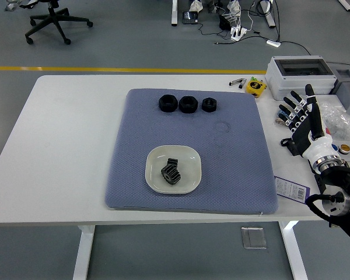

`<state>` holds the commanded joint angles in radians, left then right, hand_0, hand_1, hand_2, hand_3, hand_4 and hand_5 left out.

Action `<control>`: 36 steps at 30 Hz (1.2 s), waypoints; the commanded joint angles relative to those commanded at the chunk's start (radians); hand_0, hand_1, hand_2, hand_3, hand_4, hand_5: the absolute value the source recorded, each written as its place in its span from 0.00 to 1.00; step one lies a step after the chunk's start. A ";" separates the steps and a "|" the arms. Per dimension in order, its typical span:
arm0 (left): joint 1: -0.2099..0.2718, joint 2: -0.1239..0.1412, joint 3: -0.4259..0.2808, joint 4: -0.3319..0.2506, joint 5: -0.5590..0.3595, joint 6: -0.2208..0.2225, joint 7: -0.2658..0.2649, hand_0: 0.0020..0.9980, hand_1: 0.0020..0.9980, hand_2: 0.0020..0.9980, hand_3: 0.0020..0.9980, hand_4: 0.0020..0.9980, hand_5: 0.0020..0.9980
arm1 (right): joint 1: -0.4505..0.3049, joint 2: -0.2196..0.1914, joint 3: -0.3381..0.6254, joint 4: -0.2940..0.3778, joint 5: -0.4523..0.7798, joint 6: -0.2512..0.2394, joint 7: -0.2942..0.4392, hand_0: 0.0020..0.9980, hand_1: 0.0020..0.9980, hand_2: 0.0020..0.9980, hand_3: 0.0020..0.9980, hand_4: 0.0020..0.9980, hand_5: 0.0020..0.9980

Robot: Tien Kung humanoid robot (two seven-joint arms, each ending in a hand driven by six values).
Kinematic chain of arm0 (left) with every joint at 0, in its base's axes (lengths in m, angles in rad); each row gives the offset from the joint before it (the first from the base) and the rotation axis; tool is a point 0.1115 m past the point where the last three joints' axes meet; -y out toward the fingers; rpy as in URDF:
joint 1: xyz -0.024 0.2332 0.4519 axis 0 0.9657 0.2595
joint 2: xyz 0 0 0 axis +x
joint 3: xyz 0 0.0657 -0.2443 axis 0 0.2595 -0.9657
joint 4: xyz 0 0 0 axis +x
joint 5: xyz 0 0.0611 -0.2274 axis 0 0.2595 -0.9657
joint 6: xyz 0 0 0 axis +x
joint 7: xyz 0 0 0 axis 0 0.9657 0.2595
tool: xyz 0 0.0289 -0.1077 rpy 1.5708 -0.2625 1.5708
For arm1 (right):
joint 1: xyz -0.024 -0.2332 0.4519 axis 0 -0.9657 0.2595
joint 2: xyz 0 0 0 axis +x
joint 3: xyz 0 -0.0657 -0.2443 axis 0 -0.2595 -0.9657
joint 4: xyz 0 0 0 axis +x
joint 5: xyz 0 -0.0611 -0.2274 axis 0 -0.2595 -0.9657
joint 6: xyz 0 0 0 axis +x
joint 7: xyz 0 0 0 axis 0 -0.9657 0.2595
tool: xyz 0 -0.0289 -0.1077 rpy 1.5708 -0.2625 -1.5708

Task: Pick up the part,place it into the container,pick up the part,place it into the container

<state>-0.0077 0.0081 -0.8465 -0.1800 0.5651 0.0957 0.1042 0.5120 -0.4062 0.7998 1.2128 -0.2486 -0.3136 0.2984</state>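
A white dish [189,158] sits on a blue-grey mat [233,151] near its front middle. A black gear-like part [171,171] lies inside the dish. Three black round parts stand in a row at the mat's back: left [167,103], middle [188,104] and right [209,104]. My right hand [300,115] is at the table's right side, off the mat, fingers spread and holding nothing. My left arm is out of view.
A grey box [297,71] stands at the back right with a small yellow item [255,86] beside it. Clear plastic bags [338,119], coloured buttons [347,148] and a purple label [291,188] lie near my right arm.
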 joint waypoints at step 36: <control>-0.011 -0.001 0.016 0.000 -0.008 -0.001 -0.003 0.84 0.79 0.82 0.59 0.49 0.77 | -0.284 0.110 0.444 0.249 -0.591 0.105 -0.311 0.84 0.81 0.82 0.82 1.00 0.92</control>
<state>-0.0186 0.0069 -0.8303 -0.1800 0.5575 0.0951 0.1011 0.2277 -0.2958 1.2437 1.4619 -0.8396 -0.2085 -0.0129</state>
